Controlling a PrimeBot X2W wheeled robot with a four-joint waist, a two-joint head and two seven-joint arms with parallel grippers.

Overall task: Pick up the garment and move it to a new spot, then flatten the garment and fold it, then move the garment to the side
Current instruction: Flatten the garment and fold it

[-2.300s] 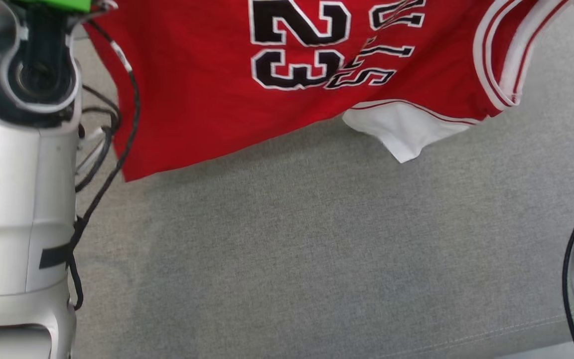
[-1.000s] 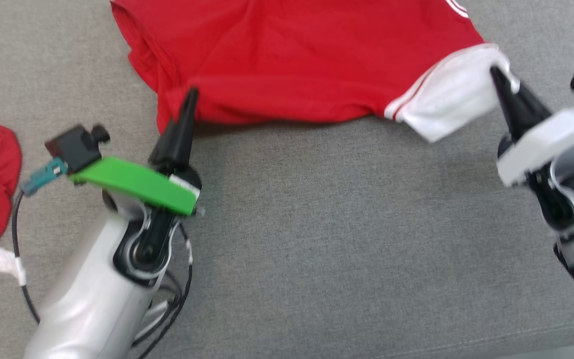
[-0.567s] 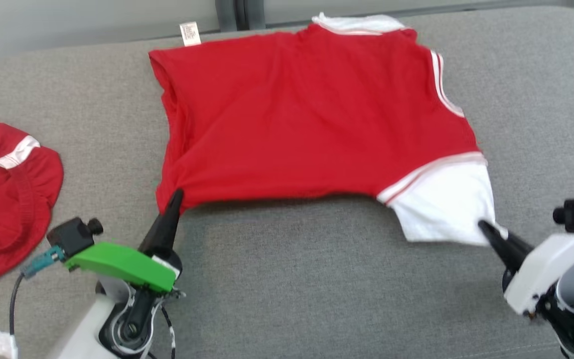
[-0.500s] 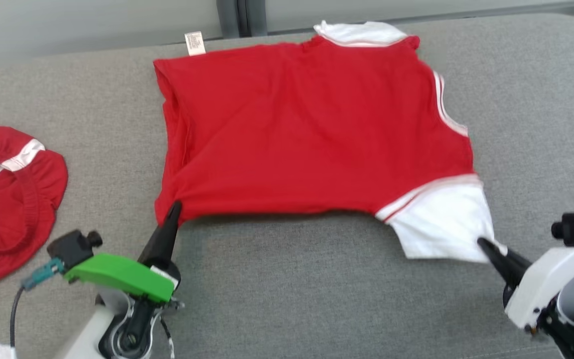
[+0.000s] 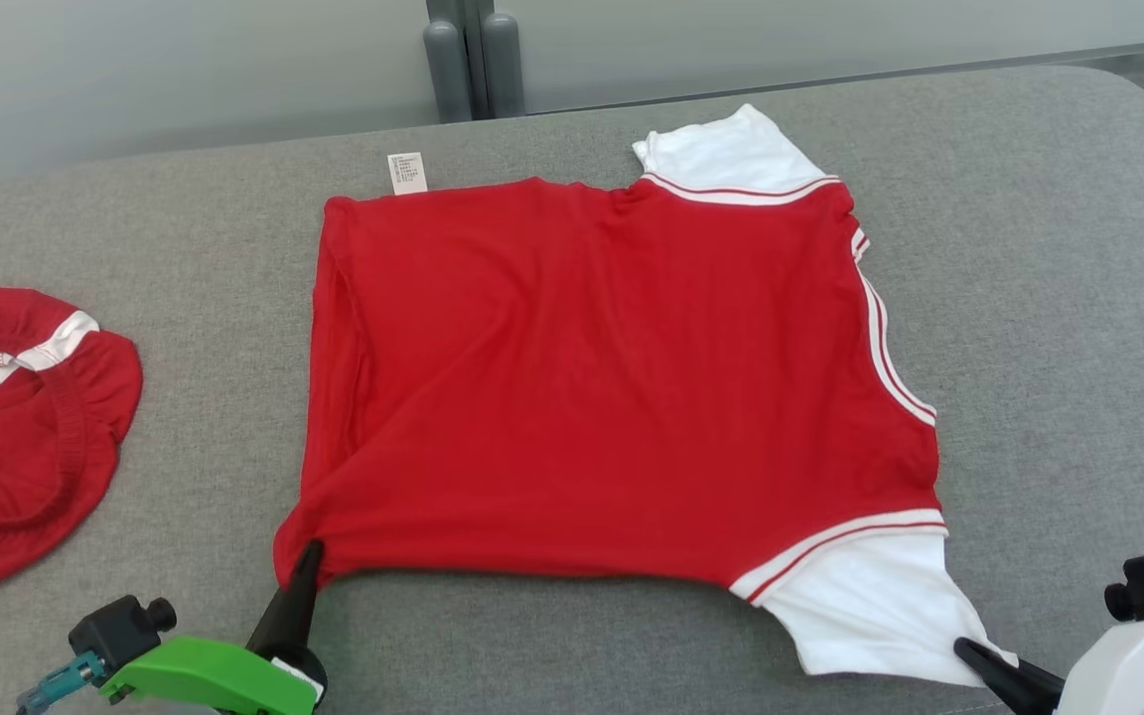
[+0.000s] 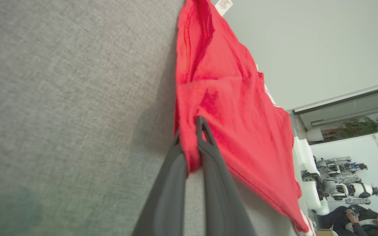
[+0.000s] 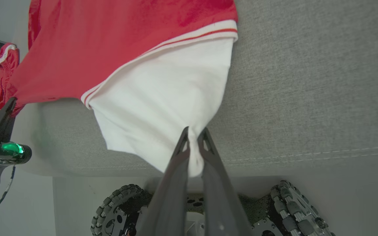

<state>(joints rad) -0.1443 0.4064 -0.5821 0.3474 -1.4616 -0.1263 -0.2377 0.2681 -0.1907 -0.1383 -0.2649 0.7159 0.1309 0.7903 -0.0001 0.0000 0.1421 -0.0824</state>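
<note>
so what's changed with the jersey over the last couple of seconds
The red jersey, held up a moment ago with its number showing, has been lowered and now lies spread on the grey cushion, plain side up. Nothing was let go: the left gripper stays shut on its red bottom corner, the right gripper on the white sleeve. The head camera shifted too.

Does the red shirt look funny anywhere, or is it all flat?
Not quite flat. The red shirt is bunched into folds along its left edge, and its near corner is pinched to a point in the left claw. The right claw tugs the white sleeve into a point. A tag pokes out at the far edge.
</note>
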